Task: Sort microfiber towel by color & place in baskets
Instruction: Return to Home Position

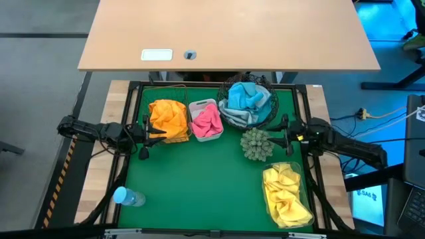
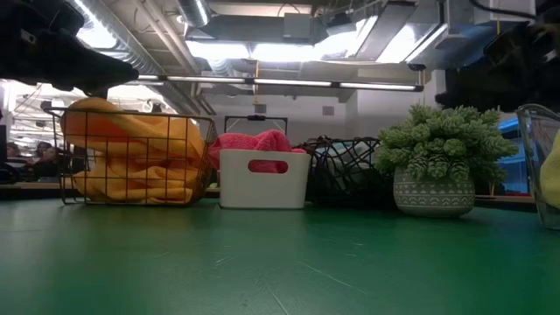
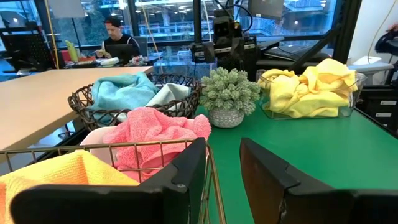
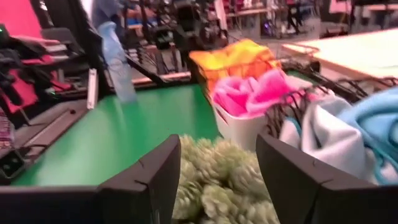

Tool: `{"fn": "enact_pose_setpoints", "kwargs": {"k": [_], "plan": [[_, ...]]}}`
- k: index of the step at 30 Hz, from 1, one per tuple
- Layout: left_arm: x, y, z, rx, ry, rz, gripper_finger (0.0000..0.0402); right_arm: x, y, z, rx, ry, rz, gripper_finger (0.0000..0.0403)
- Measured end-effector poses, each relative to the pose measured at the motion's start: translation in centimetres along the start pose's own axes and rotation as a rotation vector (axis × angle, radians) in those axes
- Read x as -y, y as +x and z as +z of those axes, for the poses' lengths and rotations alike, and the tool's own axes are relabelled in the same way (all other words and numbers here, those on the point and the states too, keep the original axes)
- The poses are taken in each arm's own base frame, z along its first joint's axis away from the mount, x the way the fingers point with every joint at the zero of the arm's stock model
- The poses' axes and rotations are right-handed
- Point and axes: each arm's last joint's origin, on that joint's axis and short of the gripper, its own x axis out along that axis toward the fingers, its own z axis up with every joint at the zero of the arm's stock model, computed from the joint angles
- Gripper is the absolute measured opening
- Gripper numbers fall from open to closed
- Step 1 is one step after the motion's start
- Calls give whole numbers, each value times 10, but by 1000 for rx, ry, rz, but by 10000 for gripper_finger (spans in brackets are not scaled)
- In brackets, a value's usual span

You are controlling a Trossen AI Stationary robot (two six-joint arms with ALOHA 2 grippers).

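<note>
Four baskets hold towels. The dark wire-grid basket (image 1: pixel 166 119) holds orange towels, the white tub (image 1: pixel 206 122) pink ones, the round black mesh basket (image 1: pixel 247 104) blue and grey ones, and the clear tray (image 1: pixel 287 194) yellow ones. My left gripper (image 1: pixel 150 133) is open and empty, level beside the wire-grid basket's near left corner. My right gripper (image 1: pixel 281 137) is open and empty, just right of the spiky plant (image 1: pixel 256 144), its fingers (image 4: pixel 149 177) standing above the plant's top (image 4: pixel 217 180).
A clear bottle with a blue cap (image 1: pixel 128 196) stands at the near left of the green mat. A wooden table (image 1: pixel 226 33) stands beyond the far edge. The green mat's middle and near centre (image 1: pixel 199 186) show bare. A person sits in the room behind (image 3: pixel 118 40).
</note>
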Motion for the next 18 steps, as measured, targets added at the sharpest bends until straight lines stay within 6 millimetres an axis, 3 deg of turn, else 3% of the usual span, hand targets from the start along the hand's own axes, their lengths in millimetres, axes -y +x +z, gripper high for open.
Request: {"fn": "enact_pose_setpoints", "kwargs": {"k": [18], "plan": [[-2,1,0,0,-1,27,95,-3,-4,4,54,-17,23,209]]}}
